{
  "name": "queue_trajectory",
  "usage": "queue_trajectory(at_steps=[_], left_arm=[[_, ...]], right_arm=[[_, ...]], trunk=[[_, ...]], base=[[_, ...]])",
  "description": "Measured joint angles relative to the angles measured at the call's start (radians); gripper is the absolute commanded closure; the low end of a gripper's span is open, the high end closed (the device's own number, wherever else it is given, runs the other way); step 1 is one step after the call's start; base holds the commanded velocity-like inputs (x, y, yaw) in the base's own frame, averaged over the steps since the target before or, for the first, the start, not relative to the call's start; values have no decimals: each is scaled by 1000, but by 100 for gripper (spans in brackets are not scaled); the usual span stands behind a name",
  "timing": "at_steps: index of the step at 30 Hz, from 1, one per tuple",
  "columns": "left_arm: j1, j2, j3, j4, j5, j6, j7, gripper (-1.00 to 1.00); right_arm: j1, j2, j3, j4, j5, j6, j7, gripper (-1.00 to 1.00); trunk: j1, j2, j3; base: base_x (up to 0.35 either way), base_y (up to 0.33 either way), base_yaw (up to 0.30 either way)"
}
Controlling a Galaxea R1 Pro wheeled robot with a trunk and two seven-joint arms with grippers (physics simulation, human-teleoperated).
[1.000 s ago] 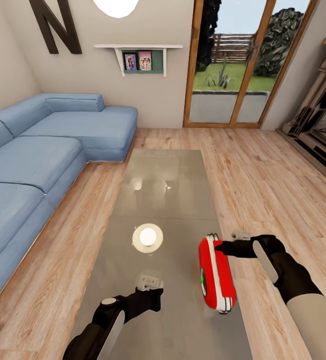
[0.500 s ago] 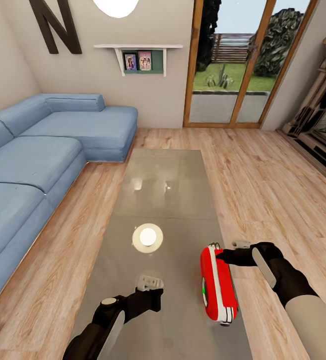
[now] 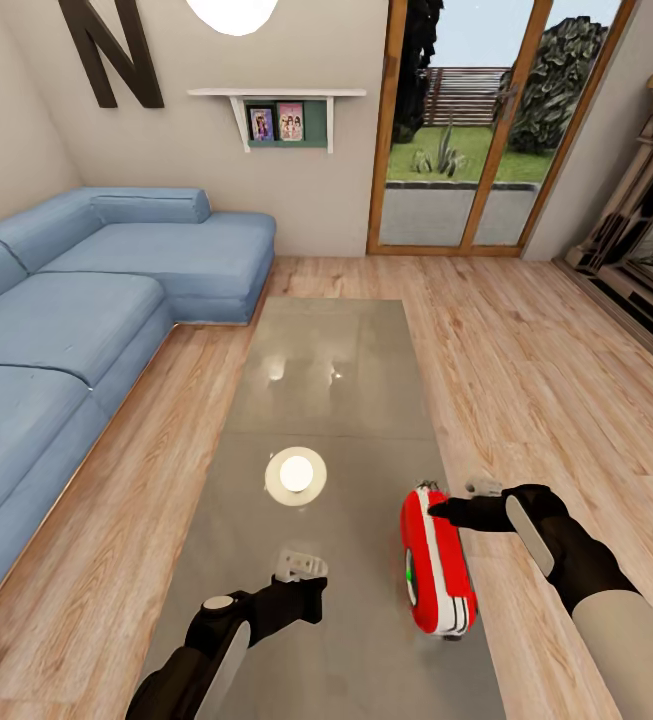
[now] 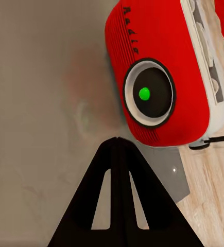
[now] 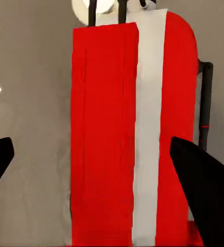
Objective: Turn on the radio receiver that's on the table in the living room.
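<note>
The red radio receiver point(image 3: 438, 565) with a white stripe stands near the right edge of the glossy grey table point(image 3: 326, 370), its dial facing left. A green light point(image 4: 144, 93) glows in the round dark dial of the radio receiver point(image 4: 158, 77). My right gripper point(image 3: 454, 502) is open at the radio's far end, a dark fingertip touching its top. In the right wrist view the radio receiver point(image 5: 127, 134) lies between the spread fingers of that gripper point(image 5: 91, 141). My left gripper point(image 3: 301, 572) hovers over the table left of the radio; this gripper point(image 4: 117, 141) is shut and holds nothing.
A blue sectional sofa point(image 3: 66, 330) runs along the table's left side. Wood floor point(image 3: 546, 380) lies to the right, with a fireplace point(image 3: 646, 230) at the far right and glass doors point(image 3: 466, 130) behind. A lamp reflection point(image 3: 296, 472) shines on the tabletop.
The right gripper has shifted a little toward me, and the radio has slid slightly nearer along the table's edge. The left arm has stayed still.
</note>
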Motion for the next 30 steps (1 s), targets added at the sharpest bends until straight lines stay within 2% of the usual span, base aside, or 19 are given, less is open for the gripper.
queue_trajectory(at_steps=[22, 25, 27, 30], left_arm=[[0, 0, 0, 0, 0, 1, 0, 100], [0, 0, 0, 0, 0, 1, 0, 100], [0, 0, 0, -1, 0, 2, 0, 100], [0, 1, 1, -4, 2, 7, -3, 100]], right_arm=[[0, -8, 2, -7, 1, 0, 12, -100], [0, -12, 3, -24, 1, 1, 15, -100], [0, -15, 4, -63, 3, 8, 16, -100], [5, -33, 7, -162, 3, 25, 16, -100]], trunk=[[0, 0, 0], [0, 0, 0], [0, 0, 0], [0, 0, 0]], base=[[0, 0, 0], [0, 0, 0], [0, 0, 0], [0, 0, 0]])
